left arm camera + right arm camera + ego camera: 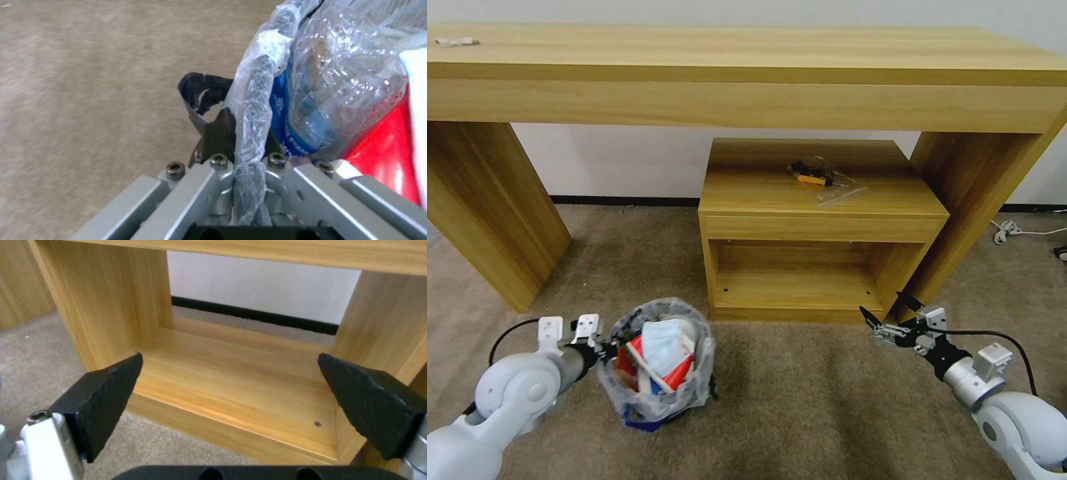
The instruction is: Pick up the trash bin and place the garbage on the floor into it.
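Observation:
The trash bin (657, 393), lined with a crinkled clear bag, stands at lower left over the beige carpet floor (814, 407). Garbage fills it: a pale blue mask (666, 343) on top, with a red-white carton (677, 377) beneath. My left gripper (604, 350) is shut on the bin's left rim. In the left wrist view the gripper (247, 140) pinches the bag-wrapped rim (253, 110), beside a clear bottle (320, 96) and the red carton (382, 160). My right gripper (887, 320) hangs open and empty before the cabinet, its fingertips (106, 393) wide apart around nothing (231, 386).
A low wooden cabinet (820, 220) with an open shelf stands ahead, a bagged black-orange tool (817, 177) on its top. A long wooden table (747, 73) spans above it, its legs at left and right. A white cable (1014, 232) lies at far right.

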You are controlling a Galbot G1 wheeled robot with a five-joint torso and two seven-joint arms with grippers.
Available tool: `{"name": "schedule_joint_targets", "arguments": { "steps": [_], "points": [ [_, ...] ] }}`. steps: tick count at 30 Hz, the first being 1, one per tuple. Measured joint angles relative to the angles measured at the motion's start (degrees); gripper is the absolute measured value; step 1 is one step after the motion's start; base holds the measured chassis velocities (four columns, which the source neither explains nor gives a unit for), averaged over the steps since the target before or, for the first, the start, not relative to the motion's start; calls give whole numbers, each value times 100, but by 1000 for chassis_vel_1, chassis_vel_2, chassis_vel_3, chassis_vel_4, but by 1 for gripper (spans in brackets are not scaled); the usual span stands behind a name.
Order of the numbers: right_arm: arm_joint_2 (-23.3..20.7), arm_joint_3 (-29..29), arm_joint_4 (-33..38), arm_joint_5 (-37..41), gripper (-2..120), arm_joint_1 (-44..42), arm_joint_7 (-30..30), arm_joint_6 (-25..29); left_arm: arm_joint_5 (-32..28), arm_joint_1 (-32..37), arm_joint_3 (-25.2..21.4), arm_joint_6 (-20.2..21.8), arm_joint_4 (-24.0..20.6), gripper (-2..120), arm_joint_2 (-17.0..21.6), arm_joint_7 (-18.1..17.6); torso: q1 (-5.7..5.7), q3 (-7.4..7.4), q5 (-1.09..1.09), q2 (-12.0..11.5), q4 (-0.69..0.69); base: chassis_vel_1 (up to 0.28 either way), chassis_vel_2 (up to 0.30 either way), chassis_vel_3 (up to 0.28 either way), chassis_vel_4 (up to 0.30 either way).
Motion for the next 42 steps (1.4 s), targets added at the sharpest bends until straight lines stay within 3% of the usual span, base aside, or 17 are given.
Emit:
{"name": "schedule_joint_targets", "arguments": {
  "steps": [10, 31, 42],
  "points": [
    [70, 2, -24, -2, 100, 44, 16, -5, 34, 149, -458, 0, 234, 0, -202, 125, 0, 0, 0, 0, -1, 0, 0, 0, 0],
    [138, -104, 12, -21, 100, 126, 58, -50, 429, -66, -123, -22, 527, 1, -402, 204, 0, 0, 2, 0, 0, 0, 0, 0, 0],
    [158, -158, 12, -21, 100, 195, 102, -86, 425, -166, -20, 11, 579, 41, -446, 210, 2, 2, -1, -1, -1, 0, 0, 0, 0]
  ]
}}
